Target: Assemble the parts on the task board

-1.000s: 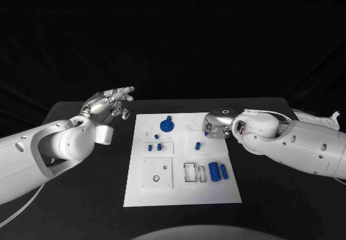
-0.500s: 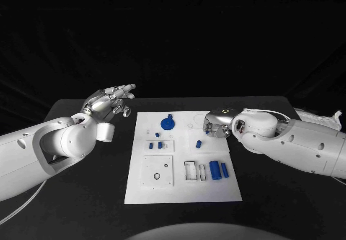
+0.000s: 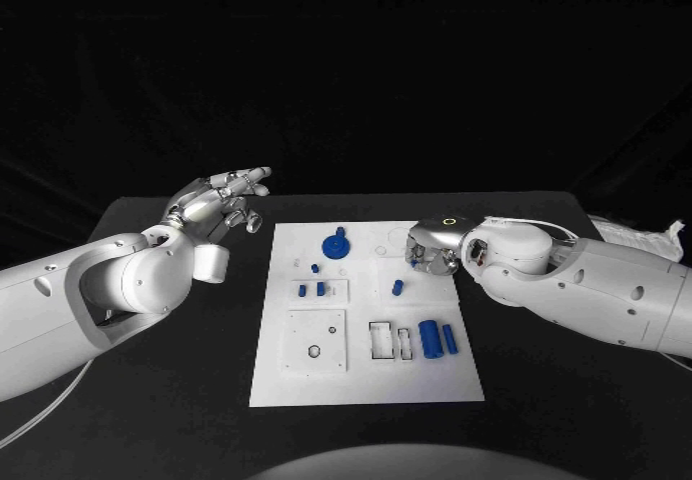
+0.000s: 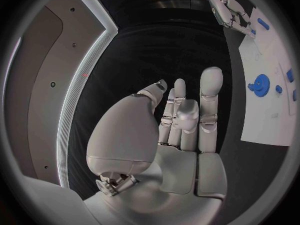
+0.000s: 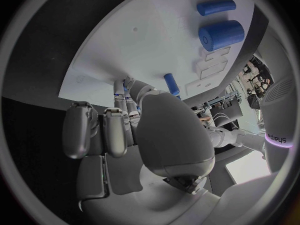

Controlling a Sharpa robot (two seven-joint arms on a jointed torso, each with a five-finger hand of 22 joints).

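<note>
White board (image 3: pixel 368 380) is seen lying flat in the middle of the black tabletop (image 3: pixel 577 400), its long side running away from the robot. Small blue parts are spread over it: a gear (image 3: pixel 335 247) near the far left corner, two short pegs (image 3: pixel 310 291) side by side in a small frame below the gear, a single peg (image 3: pixel 397 289) to their right, and a thick cylinder (image 3: pixel 430 339) with a thin cylinder (image 3: pixel 449 340) just beside it near the right edge. An empty rectangular slot (image 3: pixel 381 343) is cut just left of the thick cylinder, and a square plate (image 3: pixel 315 344) with holes is set into the left half.

The left hand (image 3: pixel 216 208) is held above the tabletop off the board's far left corner, apart from the board; its fingers (image 4: pixel 210 90) are extended, close together, with nothing in them. The right hand (image 3: pixel 431 255) is held over the board's far right part, near the single peg. Its fingers (image 5: pixel 84 130) are curled downward toward the board; a small blue part is pinched at the fingertips.
</note>
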